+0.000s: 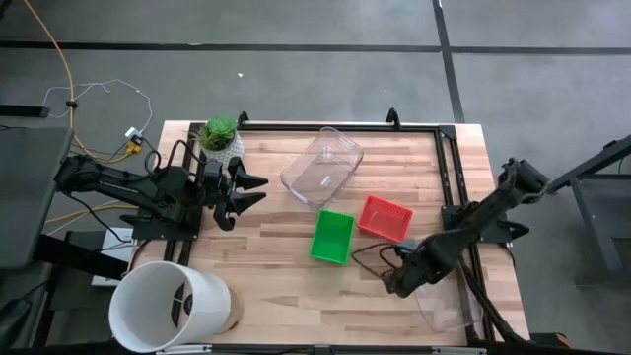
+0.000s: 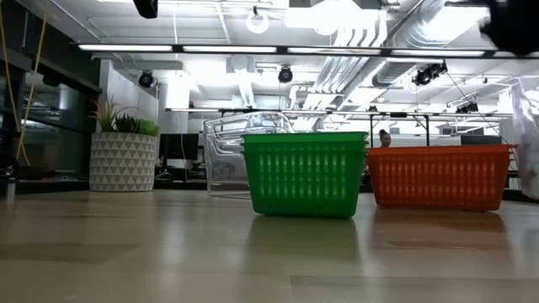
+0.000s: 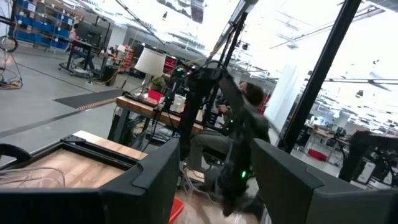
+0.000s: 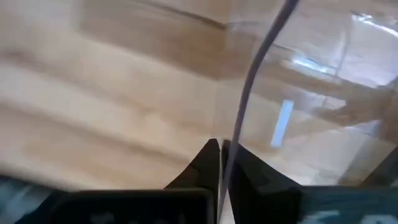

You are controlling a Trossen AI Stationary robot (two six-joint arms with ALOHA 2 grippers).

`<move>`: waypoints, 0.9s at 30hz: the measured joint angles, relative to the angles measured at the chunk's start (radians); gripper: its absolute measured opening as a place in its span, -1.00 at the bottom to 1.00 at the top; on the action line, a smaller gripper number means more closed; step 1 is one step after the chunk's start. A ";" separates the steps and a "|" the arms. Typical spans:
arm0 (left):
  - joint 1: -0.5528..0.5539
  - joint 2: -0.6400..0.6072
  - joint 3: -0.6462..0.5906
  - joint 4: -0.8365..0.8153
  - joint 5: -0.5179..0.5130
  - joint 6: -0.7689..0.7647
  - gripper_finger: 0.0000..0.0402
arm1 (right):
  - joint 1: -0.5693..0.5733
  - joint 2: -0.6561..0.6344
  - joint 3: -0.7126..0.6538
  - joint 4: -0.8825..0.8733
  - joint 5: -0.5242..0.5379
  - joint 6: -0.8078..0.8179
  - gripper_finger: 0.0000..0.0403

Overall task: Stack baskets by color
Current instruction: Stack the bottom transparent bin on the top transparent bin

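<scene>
A green basket (image 1: 332,237) and a red basket (image 1: 385,217) stand side by side on their bases on the wooden table; the low view shows the green basket (image 2: 305,172) left of the red basket (image 2: 438,177). My right gripper (image 1: 392,284) points down just near of the red basket, shut on a second clear plastic bin (image 1: 449,306) at the near right corner. My left gripper (image 1: 251,192) hovers open at the table's left side, touching nothing; its two fingers also show wide apart in the left wrist view (image 3: 216,149). My right gripper (image 4: 221,146) pinches the clear bin's thin upper rim (image 4: 231,134) between its two fingers, one finger on each side of the wall (image 4: 298,81). The fingers come from above, pointing down. Whether the bin's base is off the table I cannot tell.
A clear plastic bin (image 1: 322,166) lies at the far middle of the table. A potted plant (image 1: 219,136) stands at the far left and a white bucket (image 1: 168,306) at the near left. A black frame rail (image 1: 449,177) borders the table's right side.
</scene>
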 joint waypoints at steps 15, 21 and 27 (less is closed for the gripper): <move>0.000 -0.001 0.000 0.009 0.005 0.000 -0.07 | -0.164 -0.058 0.720 -0.122 0.238 -0.750 -1.00; 0.000 -0.008 0.000 0.172 0.077 -0.001 -0.07 | -0.276 0.052 1.019 -0.456 0.395 -1.349 -1.00; 0.000 -0.032 0.002 0.302 0.107 0.000 -0.07 | -0.423 0.134 1.109 -0.613 0.442 -2.027 -1.00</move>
